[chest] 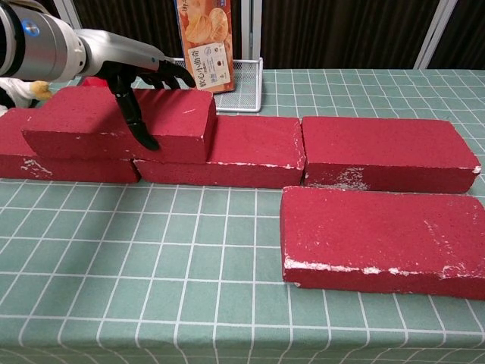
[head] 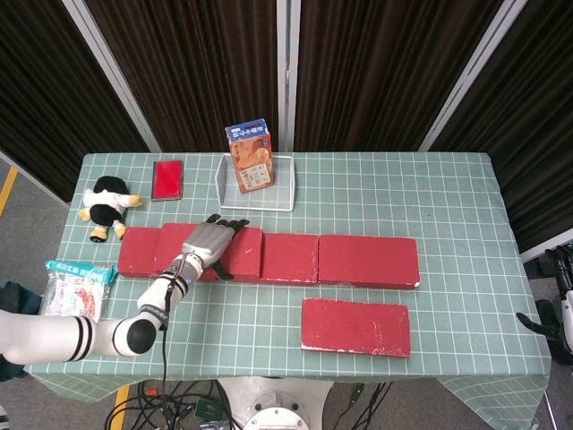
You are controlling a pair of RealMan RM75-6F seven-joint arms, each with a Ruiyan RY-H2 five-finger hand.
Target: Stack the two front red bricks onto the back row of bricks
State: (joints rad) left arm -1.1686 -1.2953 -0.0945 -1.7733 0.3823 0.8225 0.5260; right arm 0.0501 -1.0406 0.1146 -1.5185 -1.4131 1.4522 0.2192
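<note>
A red brick [chest: 98,121] lies on top of the left end of the back row of bricks [chest: 379,152], spanning the joint between the row's left brick [chest: 61,167] and middle brick [chest: 242,155]. My left hand [chest: 140,72] grips this upper brick, fingers over its back edge and thumb down its front face; in the head view the left hand [head: 208,240] covers the brick [head: 242,251]. The other front red brick [chest: 386,239] lies flat before the row's right end, also seen as the front brick [head: 355,327]. My right hand [head: 555,309] hangs off the table's right edge, holding nothing.
Behind the row stand a white wire basket [head: 277,193] with a snack carton [head: 251,157], a small red case [head: 167,179] and a plush toy [head: 106,206]. A snack packet [head: 73,288] lies at the left table edge. Green checked cloth covers the table [head: 448,206].
</note>
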